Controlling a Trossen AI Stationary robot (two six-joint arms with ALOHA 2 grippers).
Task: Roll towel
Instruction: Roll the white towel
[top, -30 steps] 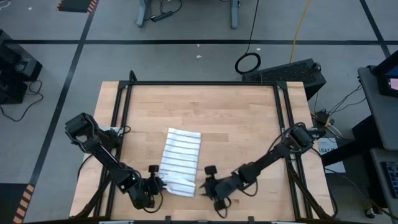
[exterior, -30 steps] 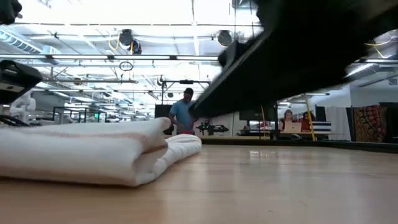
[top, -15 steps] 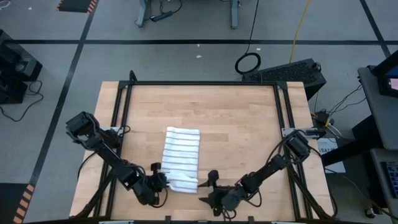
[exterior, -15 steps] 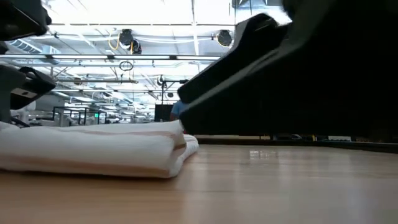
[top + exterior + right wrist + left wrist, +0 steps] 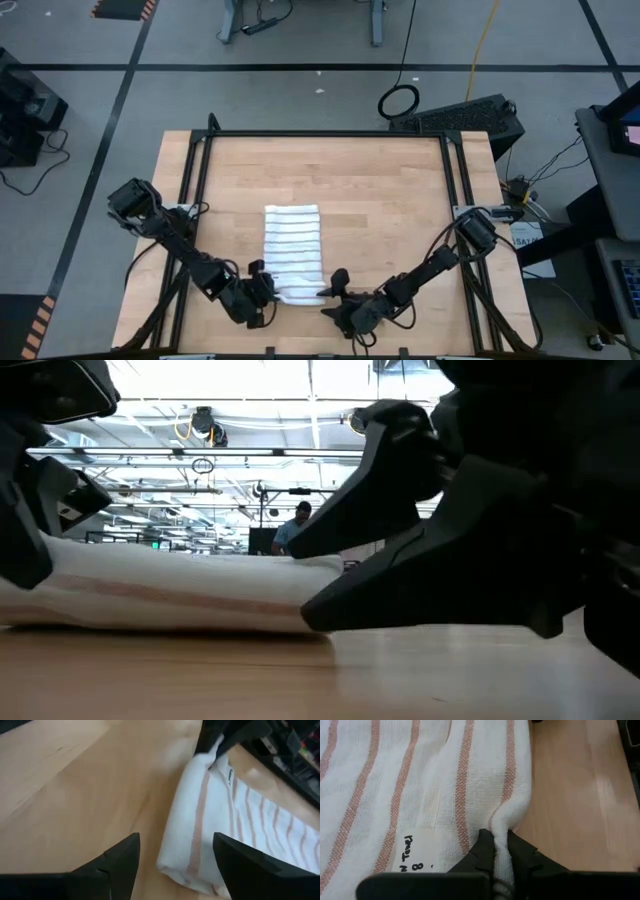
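Counter (image 5: 370, 190) was light wood with a black frame along its edges, standing on a grey floor marked with dark tape lines. A coiled cable loop (image 5: 399, 101) and a black keyboard-like unit (image 5: 470, 115) lay on the floor beyond the far edge. The low view looked into a big hall with bright ceiling lights and overhead trusses; a person in a blue top (image 5: 294, 532) stood far back.

Towel (image 5: 292, 250) lay on the near middle of the counter as a folded strip, white with narrow reddish-brown stripes running across it. Its near end was turned over into a thick fold (image 5: 192, 832). A white tag (image 5: 417, 851) sat on the cloth near the left gripper's fingers, with handwriting reading "Towel" and an "8"; the rest was cut off.

Left gripper (image 5: 262, 287) sat at the towel's near left corner. In the left wrist view its fingers (image 5: 482, 851) were clenched on a pinched ridge of the towel's edge, cloth bunched up between them. In the right wrist view the same corner showed lifted slightly off the fold.

Right gripper (image 5: 335, 290) sat at the near right corner, low over the counter. Its fingers (image 5: 117, 857) were spread wide, released, with bare wood and the end of the fold between them. Nothing held; could not tell whether a fingertip touched the cloth.
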